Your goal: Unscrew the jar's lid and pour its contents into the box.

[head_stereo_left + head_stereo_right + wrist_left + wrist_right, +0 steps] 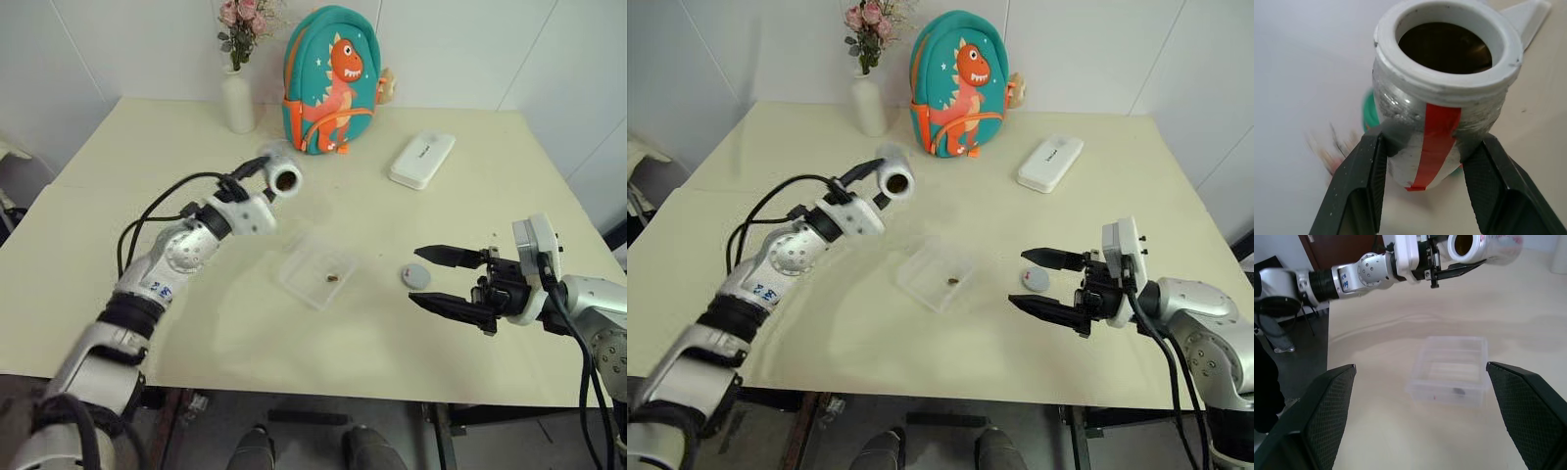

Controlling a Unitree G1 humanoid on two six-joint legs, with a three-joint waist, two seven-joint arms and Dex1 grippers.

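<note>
My left gripper [1431, 142] is shut on the jar [279, 174], a silvery plastic cylinder with a red stripe. It holds the jar on its side above the table, up and to the left of the box, with the lidless mouth facing the camera. The box [318, 269], a shallow clear tray, sits mid-table with a small dark brown bit of the contents [332, 278] in it. On the table to the right of the box lies the round grey lid [415, 276]. My right gripper [1018, 277] hovers open by the lid, its fingers pointing towards the box, holding nothing.
At the back of the table stand a white vase with pink flowers [237, 98] and a teal dinosaur backpack [331, 78]. A white oblong case [422, 159] lies at the back right. The table's front edge [323, 392] runs well below the box.
</note>
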